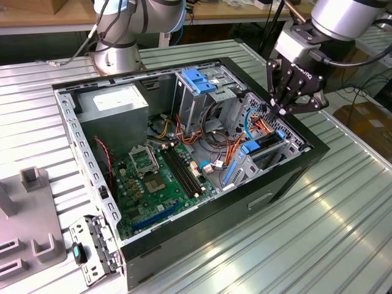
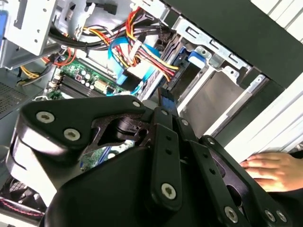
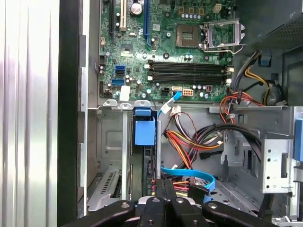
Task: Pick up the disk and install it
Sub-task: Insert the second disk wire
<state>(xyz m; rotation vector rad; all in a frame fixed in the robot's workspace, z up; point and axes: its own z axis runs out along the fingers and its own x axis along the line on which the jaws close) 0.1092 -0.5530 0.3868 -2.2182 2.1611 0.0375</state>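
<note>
The disk (image 1: 264, 146) stands on edge in the drive bay at the exterior view's right end of the open computer case, with its blue carrier rail showing. In the first wrist view the disk (image 3: 144, 132) sits in its slot between metal bay walls, blue part toward the motherboard. My gripper (image 1: 278, 113) hangs just above the bay, fingers shut together, tips at the end of the disk farthest from the motherboard. Whether the tips touch the disk is unclear. The fingertips (image 3: 164, 185) lie right beside the slot. In the second wrist view the gripper (image 2: 165, 101) points at the bay and the disk (image 2: 195, 56).
Bundled red, yellow and blue cables (image 3: 189, 151) crowd the bay. A tall metal cage with a blue latch (image 1: 199, 79), a grey box (image 1: 116, 101) and the motherboard (image 1: 159, 177) fill the case. A person's hand (image 2: 272, 170) rests outside the case wall. A grey fixture (image 1: 30, 214) stands at the exterior view's left.
</note>
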